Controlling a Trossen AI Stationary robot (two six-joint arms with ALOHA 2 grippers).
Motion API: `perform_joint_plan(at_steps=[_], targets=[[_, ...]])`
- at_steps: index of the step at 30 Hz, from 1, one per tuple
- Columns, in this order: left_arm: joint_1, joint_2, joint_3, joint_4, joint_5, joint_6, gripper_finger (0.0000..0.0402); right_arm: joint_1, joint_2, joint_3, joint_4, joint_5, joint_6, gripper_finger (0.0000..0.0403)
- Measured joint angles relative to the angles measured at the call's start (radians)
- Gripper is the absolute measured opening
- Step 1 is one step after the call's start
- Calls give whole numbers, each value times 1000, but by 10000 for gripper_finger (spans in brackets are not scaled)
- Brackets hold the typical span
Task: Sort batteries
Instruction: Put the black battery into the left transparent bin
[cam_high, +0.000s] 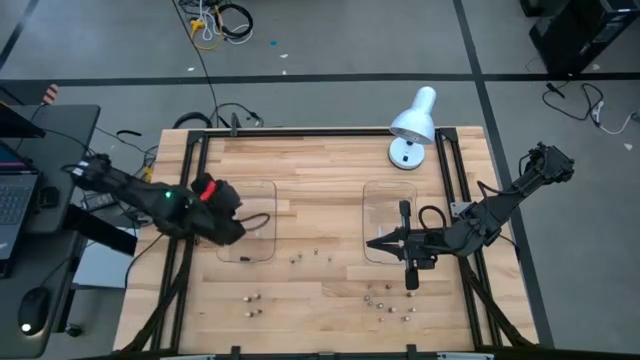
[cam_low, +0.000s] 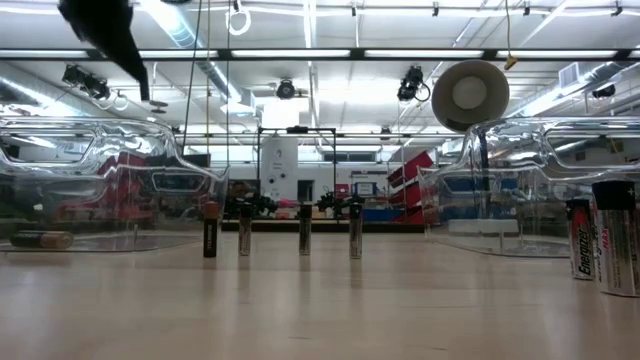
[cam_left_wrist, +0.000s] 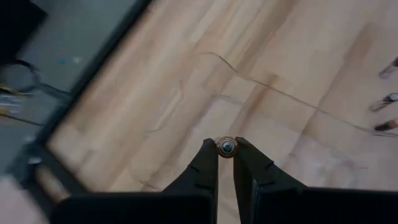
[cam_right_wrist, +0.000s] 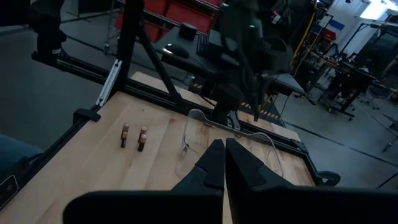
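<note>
Small batteries stand upright on the wooden table in loose groups: near the middle (cam_high: 305, 256), front left (cam_high: 252, 298) and front right (cam_high: 385, 300). The low view shows several standing in a row (cam_low: 305, 234) and one lying in the left clear tray (cam_low: 40, 240). My left gripper (cam_high: 236, 228) hangs over the left clear tray (cam_high: 262, 215), shut on one battery (cam_left_wrist: 227, 147). My right gripper (cam_high: 373, 243) is shut and empty, level over the near left corner of the right clear tray (cam_high: 385, 205). My left gripper pinches a battery between its two fingertips (cam_left_wrist: 210, 151). The battery shows end-on, its copper-rimmed end cap (cam_left_wrist: 227, 142) facing the wrist camera. The fingers point down and the battery is lifted clear, above the tray and the table.
A white desk lamp (cam_high: 412, 125) stands at the table's far right. Black frame rails run along the table's left (cam_high: 185, 200) and right (cam_high: 450, 190) sides. A laptop (cam_high: 12, 195) and a mouse (cam_high: 30, 310) lie off the table's left.
</note>
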Motion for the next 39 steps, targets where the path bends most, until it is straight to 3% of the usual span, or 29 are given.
perform_joint_plan(at_steps=[4, 11, 21, 28, 33, 39], targets=[[78, -77, -141, 157, 65, 82, 21, 0, 0, 0, 0, 0, 0, 3], [152, -97, -292, 257, 151, 102, 26, 0, 0, 0, 1, 0, 0, 3], [158, -93, -280, 303, 163, 99, 98, 0, 0, 0, 2, 0, 0, 3], [154, -92, -219, 376, 163, 129, 110, 0, 0, 0, 0, 0, 7, 3], [58, -89, -190, 564, 313, 132, 110, 0, 0, 0, -28, 0, 28, 3], [-165, -10, -190, 740, 329, 69, 110, -3, 0, 0, -34, 0, 49, 3]])
